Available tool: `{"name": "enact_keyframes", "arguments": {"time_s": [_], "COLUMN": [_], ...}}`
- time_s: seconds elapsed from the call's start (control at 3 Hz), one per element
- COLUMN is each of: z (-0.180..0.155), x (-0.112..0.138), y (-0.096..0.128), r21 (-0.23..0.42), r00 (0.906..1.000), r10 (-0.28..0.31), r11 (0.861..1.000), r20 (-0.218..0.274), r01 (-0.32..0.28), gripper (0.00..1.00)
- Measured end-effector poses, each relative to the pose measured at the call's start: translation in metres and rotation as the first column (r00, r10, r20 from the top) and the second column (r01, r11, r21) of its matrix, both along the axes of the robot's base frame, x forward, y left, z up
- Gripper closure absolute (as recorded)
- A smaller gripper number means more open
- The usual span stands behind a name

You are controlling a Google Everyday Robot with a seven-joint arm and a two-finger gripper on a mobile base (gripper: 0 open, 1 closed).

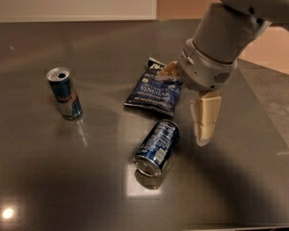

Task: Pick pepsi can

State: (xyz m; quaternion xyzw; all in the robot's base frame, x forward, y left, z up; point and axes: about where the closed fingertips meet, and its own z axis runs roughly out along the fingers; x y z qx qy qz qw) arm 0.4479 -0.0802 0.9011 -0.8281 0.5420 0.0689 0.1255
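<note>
The pepsi can (156,147), stout and dark blue with white print and silver ends, lies on its side on the grey table (62,177), one silver end towards the camera. My gripper (184,105) hangs just right of and above the can. One beige finger (204,117) points down beside the can's far end. The other finger (167,70) sits over the chip bag. The gripper is open and holds nothing.
A dark blue chip bag (153,89) lies flat just behind the pepsi can. A slim blue-and-silver can with a red logo (64,93) stands upright at the left. The table's right edge (274,124) runs diagonally behind my arm.
</note>
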Motion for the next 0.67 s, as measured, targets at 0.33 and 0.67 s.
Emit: {"name": "enact_keyframes", "arguments": {"time_s": [0.33, 0.67], "z": [-0.020, -0.035], "x": [-0.012, -0.021], "y": [0.018, 0.028], "r21": [-0.001, -0.008], "r00": [0.9847, 0.9484], "r10": [0.167, 0.303], "r11": [0.986, 0.952], "r20": [-0.051, -0.094], "r01": [-0.167, -0.305], "gripper": [0.00, 0.00]}}
